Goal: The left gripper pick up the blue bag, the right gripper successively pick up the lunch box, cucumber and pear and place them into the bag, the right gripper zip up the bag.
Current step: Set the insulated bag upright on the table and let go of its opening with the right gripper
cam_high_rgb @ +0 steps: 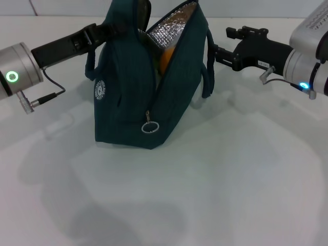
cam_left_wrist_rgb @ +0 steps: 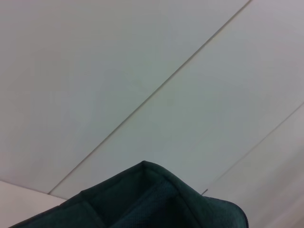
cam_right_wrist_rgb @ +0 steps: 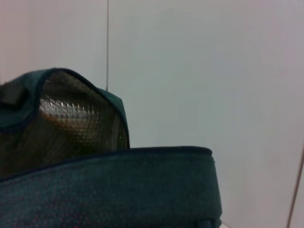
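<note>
The blue bag (cam_high_rgb: 128, 92) stands upright on the white table (cam_high_rgb: 230, 179), its mouth open and its silver lining (cam_high_rgb: 171, 25) showing. An orange thing (cam_high_rgb: 165, 59) sits inside; I cannot tell what it is. No cucumber or pear shows. The zipper's ring pull (cam_high_rgb: 150, 126) hangs low on the front edge. My left gripper (cam_high_rgb: 105, 32) holds the bag's top at its left side. My right gripper (cam_high_rgb: 212, 53) is just right of the bag, beside its side strap (cam_high_rgb: 207, 72). The bag's fabric (cam_left_wrist_rgb: 142, 204) fills the left wrist view's lower part. The strap (cam_right_wrist_rgb: 109, 190) and lining (cam_right_wrist_rgb: 71, 123) show in the right wrist view.
The white table spreads bare in front of the bag and to both sides. A cable (cam_high_rgb: 48, 95) hangs from my left arm near the table's left.
</note>
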Available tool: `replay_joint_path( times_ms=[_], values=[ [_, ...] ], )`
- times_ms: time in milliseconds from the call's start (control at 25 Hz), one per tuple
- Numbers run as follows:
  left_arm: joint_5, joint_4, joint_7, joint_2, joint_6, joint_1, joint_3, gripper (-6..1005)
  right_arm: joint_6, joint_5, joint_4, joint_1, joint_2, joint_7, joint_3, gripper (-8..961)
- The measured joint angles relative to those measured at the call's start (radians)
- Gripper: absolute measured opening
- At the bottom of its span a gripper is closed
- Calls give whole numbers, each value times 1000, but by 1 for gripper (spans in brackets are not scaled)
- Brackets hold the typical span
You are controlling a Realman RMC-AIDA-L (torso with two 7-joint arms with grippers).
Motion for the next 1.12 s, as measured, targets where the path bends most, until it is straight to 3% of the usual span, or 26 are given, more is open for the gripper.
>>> replay_joint_path(
  times_ms=[560, 720, 1120],
  values=[
    [0, 0, 0, -2, 3, 0, 5, 66, 47, 5, 25, 57, 0, -11, -7, 549],
    [0, 0, 0, -2, 3, 3, 5, 66, 53, 5, 30, 74, 0, -11, -50, 547],
    [1, 0, 1, -2, 3, 5, 4, 66, 55, 27, 8, 65, 0, -37, -93, 174]
  ],
)
